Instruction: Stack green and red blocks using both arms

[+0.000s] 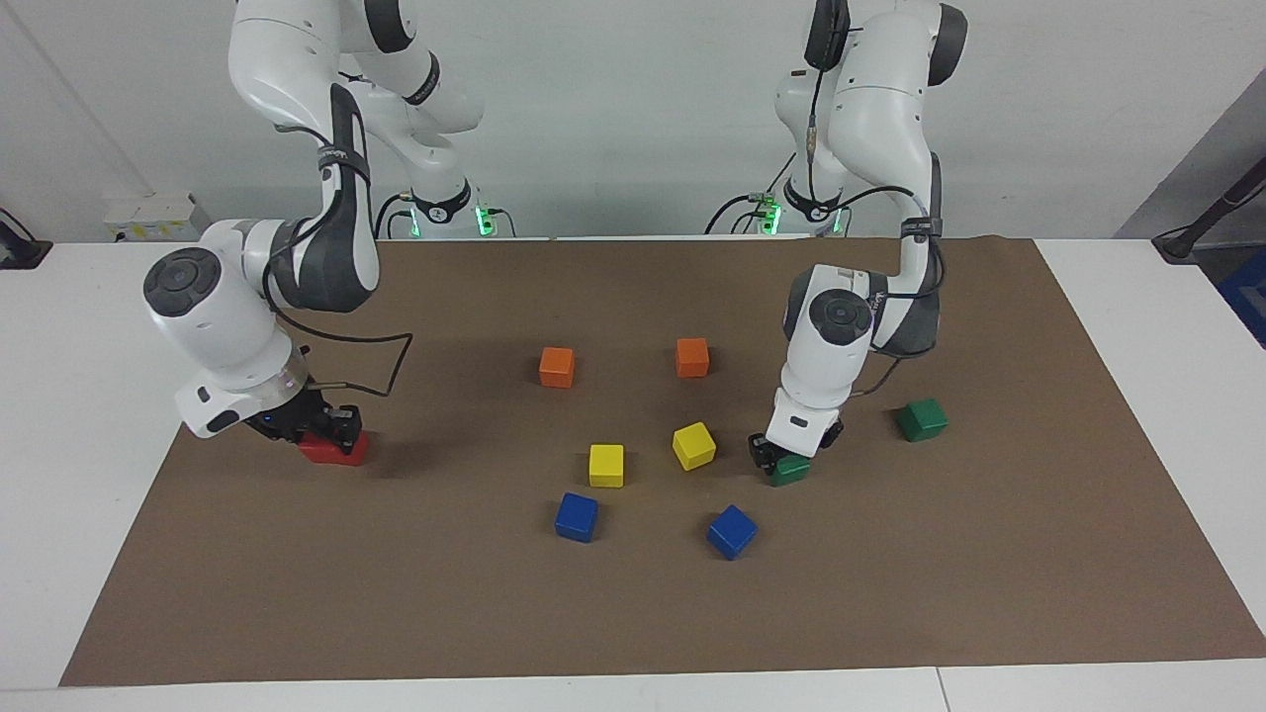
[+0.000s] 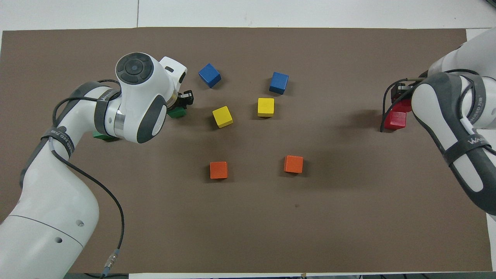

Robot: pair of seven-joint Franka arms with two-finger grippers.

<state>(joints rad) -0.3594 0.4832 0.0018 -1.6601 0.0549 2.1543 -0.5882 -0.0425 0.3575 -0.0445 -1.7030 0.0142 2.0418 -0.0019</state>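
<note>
My right gripper (image 1: 312,427) is at the right arm's end of the mat, shut on a red block (image 2: 404,105). It holds that block right over the other red block (image 1: 336,450), which rests on the mat and also shows in the overhead view (image 2: 395,120). In the facing view the two reds merge. My left gripper (image 1: 781,457) is down at a green block (image 1: 788,469) that sits on the mat beside the yellow cubes, also seen from overhead (image 2: 177,112). The second green block (image 1: 922,419) lies toward the left arm's end, partly under the arm in the overhead view (image 2: 102,136).
Two orange cubes (image 1: 557,366) (image 1: 692,357) lie nearer the robots. Two yellow cubes (image 1: 606,465) (image 1: 693,445) and two blue cubes (image 1: 577,516) (image 1: 732,531) lie mid-mat. The brown mat (image 1: 989,593) covers the white table.
</note>
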